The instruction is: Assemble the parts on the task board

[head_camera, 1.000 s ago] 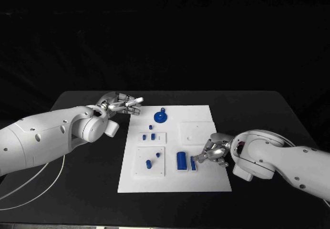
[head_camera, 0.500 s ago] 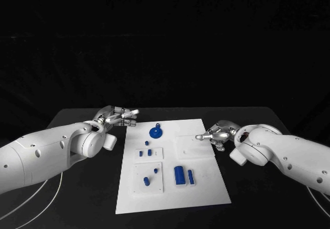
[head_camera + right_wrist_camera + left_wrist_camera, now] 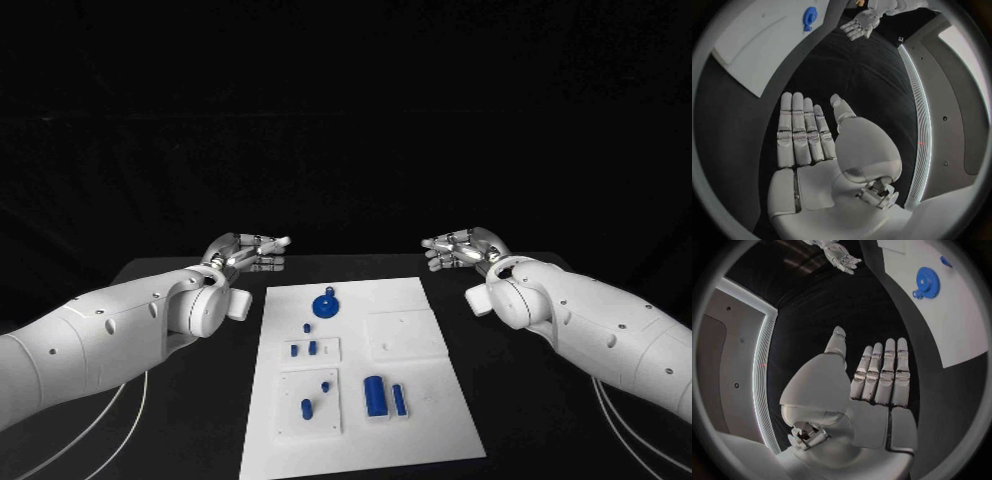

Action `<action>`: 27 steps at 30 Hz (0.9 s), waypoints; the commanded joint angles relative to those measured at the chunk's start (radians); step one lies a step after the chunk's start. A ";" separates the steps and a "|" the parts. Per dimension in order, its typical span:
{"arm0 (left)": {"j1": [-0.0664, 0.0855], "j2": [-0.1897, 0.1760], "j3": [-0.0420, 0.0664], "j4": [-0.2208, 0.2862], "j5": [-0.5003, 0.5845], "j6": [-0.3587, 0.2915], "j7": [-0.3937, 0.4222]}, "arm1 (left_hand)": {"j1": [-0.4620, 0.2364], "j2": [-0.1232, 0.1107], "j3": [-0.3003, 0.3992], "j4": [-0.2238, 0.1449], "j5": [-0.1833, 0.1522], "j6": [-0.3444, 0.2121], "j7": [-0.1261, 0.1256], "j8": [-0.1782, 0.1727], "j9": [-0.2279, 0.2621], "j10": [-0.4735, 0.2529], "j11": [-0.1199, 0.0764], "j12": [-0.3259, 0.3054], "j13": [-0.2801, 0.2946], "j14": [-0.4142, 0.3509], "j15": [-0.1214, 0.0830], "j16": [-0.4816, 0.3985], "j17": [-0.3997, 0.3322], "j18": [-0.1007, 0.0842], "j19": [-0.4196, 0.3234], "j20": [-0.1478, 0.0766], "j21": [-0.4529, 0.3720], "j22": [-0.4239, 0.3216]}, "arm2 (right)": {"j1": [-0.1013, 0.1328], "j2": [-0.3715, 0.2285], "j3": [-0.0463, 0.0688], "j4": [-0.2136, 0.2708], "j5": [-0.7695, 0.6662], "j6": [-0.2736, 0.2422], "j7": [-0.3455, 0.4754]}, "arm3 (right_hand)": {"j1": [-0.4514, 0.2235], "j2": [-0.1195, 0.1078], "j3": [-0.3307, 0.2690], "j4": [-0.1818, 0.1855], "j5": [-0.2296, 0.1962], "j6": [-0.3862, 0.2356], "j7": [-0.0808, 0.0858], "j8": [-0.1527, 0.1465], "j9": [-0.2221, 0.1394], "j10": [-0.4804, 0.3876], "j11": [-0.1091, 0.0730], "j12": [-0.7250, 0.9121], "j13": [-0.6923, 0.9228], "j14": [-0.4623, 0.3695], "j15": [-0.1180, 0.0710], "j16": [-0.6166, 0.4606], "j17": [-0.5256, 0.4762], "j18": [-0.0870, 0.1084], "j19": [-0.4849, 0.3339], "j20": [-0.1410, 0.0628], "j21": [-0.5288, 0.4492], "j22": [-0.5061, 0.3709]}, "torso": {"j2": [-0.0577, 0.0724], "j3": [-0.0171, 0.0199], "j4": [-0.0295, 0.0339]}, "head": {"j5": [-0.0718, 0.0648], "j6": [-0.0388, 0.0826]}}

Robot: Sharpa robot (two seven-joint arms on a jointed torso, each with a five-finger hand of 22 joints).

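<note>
— While the white task board lay flat in the middle of the black desk, where were the hands?

— Both were up at the far end, well apart from each other. The left hand hung beyond the board's far left corner, the right hand beyond its far right corner. Neither touched anything.

— And the fingers?

— Part open on both sides, stretched out flat, holding nothing. The wrist views showed each palm open over bare dark desk, board edge off to one side.

— What sat on the board?

— A blue gear near the far edge, also seen from the left wrist. Nearer, two small blue pegs stood in a raised oblong plate, one tiny piece just beyond them. Nearest, a wide blue block with a slim blue bar just beside it, and two more blue pieces on the left plate.

— Anything in the way?

— A pale cable trailed across the desk under the left arm, clear of the board.
</note>
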 commanded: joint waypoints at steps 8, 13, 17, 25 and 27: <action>0.000 0.025 0.001 -0.029 0.037 -0.009 0.016 | -0.394 0.002 0.160 -0.014 -0.111 -0.967 -0.148 -0.061 -0.062 -0.330 -0.148 -0.055 -0.058 -0.343 -0.148 -0.065 -0.063 -0.046 -1.001 -0.137 -0.075 -0.117 | 0.002 0.031 0.001 -0.059 0.085 0.007 0.075 | -0.415 -0.080 -0.007 0.117 -0.283 -0.325 -0.142 -0.064 -0.062 -0.393 -0.112 -0.076 -0.099 -0.381 -0.095 -0.106 -0.308 -0.099 -0.325 -0.090 -0.063 -0.499 | -0.002 0.0025 0.0007 | 0.003 0.011; -0.018 0.014 0.010 0.010 0.039 -0.042 0.030 | -0.550 0.002 0.160 -0.014 -0.111 -0.967 -0.148 -0.061 -0.062 -1.031 -0.148 -0.055 -0.058 -1.067 -0.148 -0.065 -0.063 -0.046 -1.001 -0.137 -0.075 -0.117 | -0.001 0.018 -0.016 -0.020 0.116 -0.024 0.096 | -1.258 -0.080 -0.007 0.117 -0.283 -1.027 -0.142 -0.064 -0.062 -1.143 -0.112 -0.076 -0.099 -1.158 -0.095 -0.106 -0.308 -0.099 -1.049 -0.090 -0.063 -0.499 | -0.022 0.0012 -0.0001 | 0.003 0.001; -0.051 -0.007 0.028 0.085 0.044 -0.104 0.057 | -1.294 0.002 0.160 -0.014 -0.111 -0.967 -0.148 -0.061 -0.062 -1.031 -0.148 -0.055 -0.058 -1.067 -0.148 -0.065 -0.063 -0.046 -1.001 -0.137 -0.075 -0.117 | -0.006 -0.005 -0.050 0.056 0.176 -0.083 0.137 | -1.258 -0.080 -0.007 0.117 -0.283 -1.027 -0.142 -0.064 -0.062 -1.143 -0.112 -0.076 -0.099 -1.158 -0.095 -0.106 -0.308 -0.099 -1.049 -0.090 -0.063 -0.499 | -0.059 -0.0013 -0.0018 | 0.004 -0.018; -0.158 -0.074 0.084 0.325 0.061 -0.304 0.141 | -1.294 0.002 0.160 -0.014 -0.111 -0.967 -0.148 -0.061 -0.062 -1.031 -0.148 -0.055 -0.058 -1.067 -0.148 -0.065 -0.063 -0.046 -1.001 -0.137 -0.075 -0.117 | -0.022 -0.080 -0.160 0.297 0.366 -0.273 0.268 | -1.258 -0.080 -0.007 0.117 -0.283 -1.027 -0.142 -0.064 -0.062 -1.143 -0.112 -0.076 -0.099 -1.158 -0.095 -0.106 -0.308 -0.099 -1.049 -0.090 -0.063 -0.499 | -0.116 -0.0051 -0.0043 | 0.004 -0.046; -0.177 -0.086 0.094 0.366 0.064 -0.338 0.155 | -1.294 0.002 0.160 -0.014 -0.111 -0.967 -0.148 -0.061 -0.062 -1.031 -0.148 -0.055 -0.058 -1.067 -0.148 -0.065 -0.063 -0.046 -1.001 -0.137 -0.075 -0.117 | -0.025 -0.094 -0.181 0.343 0.403 -0.310 0.293 | -1.258 -0.080 -0.007 0.117 -0.283 -1.027 -0.142 -0.064 -0.062 -1.143 -0.112 -0.076 -0.099 -1.158 -0.095 -0.106 -0.308 -0.099 -1.049 -0.090 -0.063 -0.499 | -0.118 -0.0052 -0.0044 | 0.004 -0.048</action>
